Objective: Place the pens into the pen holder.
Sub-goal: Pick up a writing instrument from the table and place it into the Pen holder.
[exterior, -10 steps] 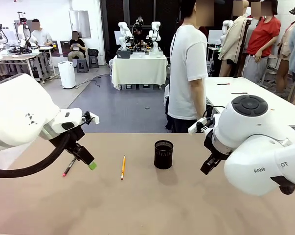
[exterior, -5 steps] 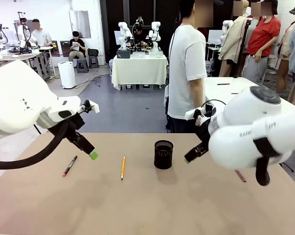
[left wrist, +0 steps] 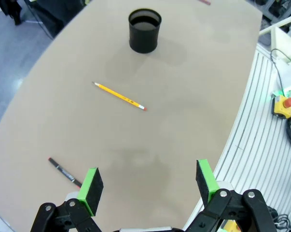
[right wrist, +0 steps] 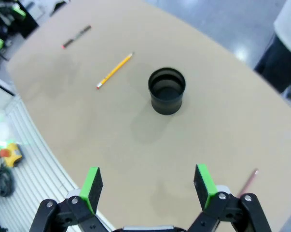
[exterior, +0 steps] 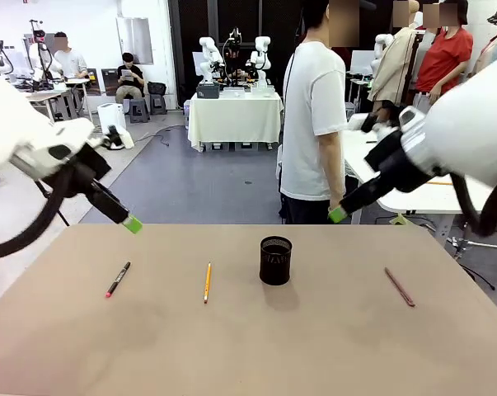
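- Black wire-mesh cylindrical pen holder (exterior: 275, 260): upright at the middle of the tan table (exterior: 314, 346).
- Orange-yellow pencil (exterior: 207, 282): lying flat, left of the holder.
- Black pen with pinkish-red end (exterior: 118, 279): flat, farther left.
- Dark reddish-brown pen (exterior: 399, 286): flat, well right of the holder.
- Left gripper (left wrist: 149, 186): raised, fingers apart.
- Right gripper (right wrist: 147, 186): raised, fingers apart.

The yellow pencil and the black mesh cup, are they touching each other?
Apart. The front view shows bare table between the pencil and the cup.
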Controlling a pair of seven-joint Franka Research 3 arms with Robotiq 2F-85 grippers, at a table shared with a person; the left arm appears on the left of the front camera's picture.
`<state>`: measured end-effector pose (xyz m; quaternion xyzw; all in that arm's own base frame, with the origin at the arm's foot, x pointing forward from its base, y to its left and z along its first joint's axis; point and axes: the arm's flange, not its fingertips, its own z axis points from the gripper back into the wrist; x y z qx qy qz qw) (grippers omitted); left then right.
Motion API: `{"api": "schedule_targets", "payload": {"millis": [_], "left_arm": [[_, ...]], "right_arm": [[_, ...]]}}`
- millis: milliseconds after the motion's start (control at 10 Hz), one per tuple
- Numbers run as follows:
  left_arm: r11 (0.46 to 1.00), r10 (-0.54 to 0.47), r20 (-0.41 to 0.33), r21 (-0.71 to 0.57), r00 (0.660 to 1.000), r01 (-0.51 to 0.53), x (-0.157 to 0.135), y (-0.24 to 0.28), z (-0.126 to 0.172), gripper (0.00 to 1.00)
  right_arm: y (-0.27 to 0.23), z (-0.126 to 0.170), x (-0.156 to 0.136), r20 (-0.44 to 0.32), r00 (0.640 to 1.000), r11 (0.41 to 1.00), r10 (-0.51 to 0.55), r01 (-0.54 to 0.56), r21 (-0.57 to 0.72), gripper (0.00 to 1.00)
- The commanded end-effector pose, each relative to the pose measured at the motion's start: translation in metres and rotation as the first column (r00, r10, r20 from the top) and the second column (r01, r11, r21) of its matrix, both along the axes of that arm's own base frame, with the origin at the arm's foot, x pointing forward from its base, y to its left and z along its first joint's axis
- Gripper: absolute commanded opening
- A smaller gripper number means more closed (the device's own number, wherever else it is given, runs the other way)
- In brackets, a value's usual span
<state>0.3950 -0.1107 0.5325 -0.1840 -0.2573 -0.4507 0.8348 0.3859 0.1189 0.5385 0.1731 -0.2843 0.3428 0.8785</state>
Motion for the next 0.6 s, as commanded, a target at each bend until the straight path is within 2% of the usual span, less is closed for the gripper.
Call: {"api": "schedule_targets", "payload": {"millis": [0, 500], "left_arm": [[0.998, -0.032, 0.030, -0.047, 0.999, 0.034, 0.002, 0.022, 0.019, 1.00], [0.996, 0.050, 0.062, -0.073, 0.997, -0.046, 0.000, 0.066, 0.057, 1.00]], "right_arm": [[-0.027, 0.022, 0.004, 0.013, 0.998, 0.997, 0.067, -0.067, 0.028, 1.00], [-0.094, 0.066, -0.004, 0.011, 0.997, 0.997, 0.078, -0.078, 0.019, 1.00]]}}
